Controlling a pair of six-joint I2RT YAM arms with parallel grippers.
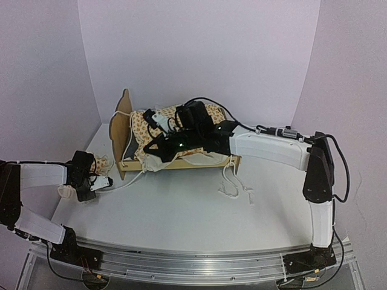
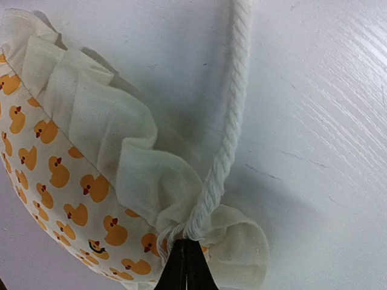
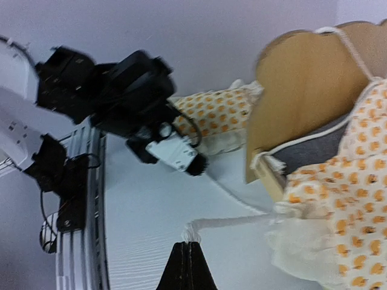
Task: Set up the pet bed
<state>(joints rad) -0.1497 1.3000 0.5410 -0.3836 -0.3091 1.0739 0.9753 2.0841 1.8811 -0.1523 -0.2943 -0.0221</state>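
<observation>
The pet bed's light-wood frame (image 1: 124, 130) stands at the table's middle back with its scalloped headboard (image 3: 302, 90) to the left. Cream duck-print ruffled bedding (image 1: 181, 130) lies heaped on it and hangs over the front rail (image 3: 338, 205). My right gripper (image 3: 192, 241) reaches over the bed's front left corner (image 1: 148, 154), shut on the end of a white cord (image 3: 242, 220) that runs from the bedding. The matching pillow (image 2: 66, 175) lies on the table left of the frame (image 1: 103, 162). My left gripper (image 2: 185, 251) is shut on the pillow's twisted white cord (image 2: 227, 151), right at the ruffled corner.
Loose white cords (image 1: 233, 184) lie on the table by the bed's front right corner. The aluminium rail (image 1: 193, 263) carrying both arm bases runs along the near edge. Lilac walls close in the back and both sides.
</observation>
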